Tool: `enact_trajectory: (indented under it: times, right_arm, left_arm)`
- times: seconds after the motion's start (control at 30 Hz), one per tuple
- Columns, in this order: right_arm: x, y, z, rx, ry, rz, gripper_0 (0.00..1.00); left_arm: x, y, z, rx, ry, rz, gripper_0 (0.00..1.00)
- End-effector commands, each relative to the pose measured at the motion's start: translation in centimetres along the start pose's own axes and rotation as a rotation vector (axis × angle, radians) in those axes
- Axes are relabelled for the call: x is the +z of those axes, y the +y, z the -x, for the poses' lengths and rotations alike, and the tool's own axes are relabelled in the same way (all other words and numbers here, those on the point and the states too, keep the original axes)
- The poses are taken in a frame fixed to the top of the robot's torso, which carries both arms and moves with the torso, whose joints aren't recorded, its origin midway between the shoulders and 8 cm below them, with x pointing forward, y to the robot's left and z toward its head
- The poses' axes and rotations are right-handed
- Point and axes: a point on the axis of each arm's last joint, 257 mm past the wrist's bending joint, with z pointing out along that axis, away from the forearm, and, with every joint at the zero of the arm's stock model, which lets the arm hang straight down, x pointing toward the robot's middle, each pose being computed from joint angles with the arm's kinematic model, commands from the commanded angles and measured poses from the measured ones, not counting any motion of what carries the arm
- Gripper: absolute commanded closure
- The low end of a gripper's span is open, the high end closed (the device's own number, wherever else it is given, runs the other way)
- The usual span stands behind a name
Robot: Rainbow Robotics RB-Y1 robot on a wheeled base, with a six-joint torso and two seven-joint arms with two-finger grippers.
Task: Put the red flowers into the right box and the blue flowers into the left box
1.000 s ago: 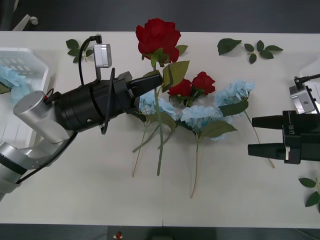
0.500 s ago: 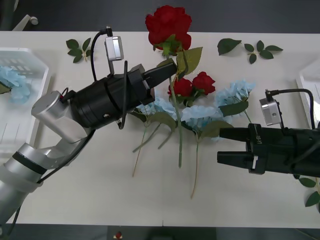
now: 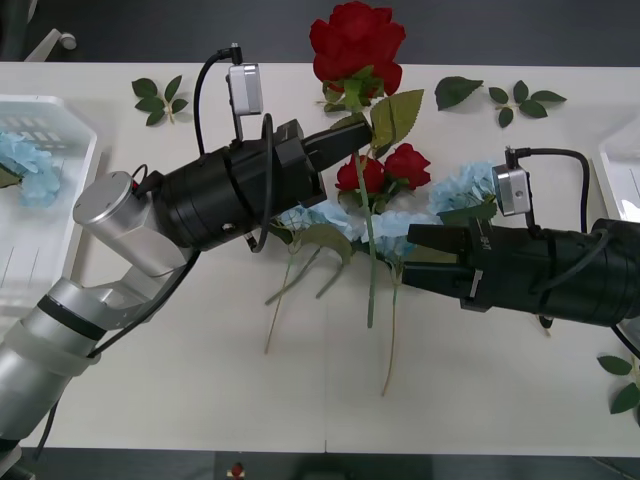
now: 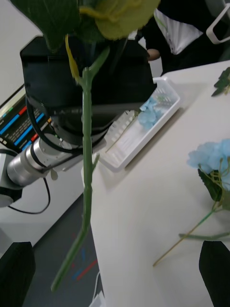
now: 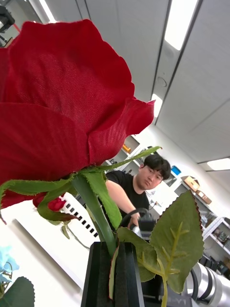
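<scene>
- Red rose [image 3: 357, 44] stands lifted above the table [image 3: 200, 380], its stem pinched between the closed fingers of the left gripper [image 3: 352, 139] just under the head.
- We see its stem hang down just ahead of the spread fingers of the right gripper [image 3: 418, 255], which touch nothing.
- Below lie two more red flowers [image 3: 385, 170] among the blue flowers [image 3: 400, 230] at the table's middle.
- We find the left box [image 3: 45, 210] at the table's left edge, blue blooms inside; the right box [image 3: 622, 170] shows at the right edge.
</scene>
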Motion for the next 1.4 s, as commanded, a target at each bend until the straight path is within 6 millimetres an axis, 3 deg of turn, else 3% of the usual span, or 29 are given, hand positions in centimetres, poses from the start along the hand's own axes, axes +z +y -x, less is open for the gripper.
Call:
enact_trajectory:
  times: [0.03, 0.47, 0.7, 0.77, 0.8, 0.87, 1.4]
  right_arm:
    - [1.2, 1.1, 0.9, -0.015, -0.018, 0.034, 0.00]
    - [5.5, 1.3, 1.6, 0.049, -0.069, 0.050, 0.00]
    - [6.0, 0.8, 1.9, 0.048, -0.080, 0.045, 0.00]
    - [6.2, 0.9, 2.0, 0.049, -0.078, 0.051, 0.25]
    - [6.2, 0.9, 1.9, 0.047, -0.075, 0.051, 0.59]
    - [6.2, 0.9, 2.0, 0.053, -0.077, 0.050, 1.00]
    - [6.1, 1.0, 2.2, 0.064, -0.083, 0.057, 1.00]
  left_arm:
    - [1.9, -1.1, 1.6, 0.041, -0.008, -0.024, 1.00]
    - [2.8, -0.9, 1.5, 0.058, -0.017, -0.009, 1.00]
    - [2.9, -0.9, 1.1, 0.068, -0.007, -0.007, 1.00]
    - [3.0, -0.9, 1.0, 0.066, -0.007, -0.008, 1.00]
    - [3.1, -0.9, 0.9, 0.065, -0.007, -0.006, 1.00]
    - [3.1, -0.9, 0.9, 0.065, -0.007, -0.006, 1.00]
    - [2.9, -0.7, 0.8, 0.068, -0.002, 0.001, 0.98]
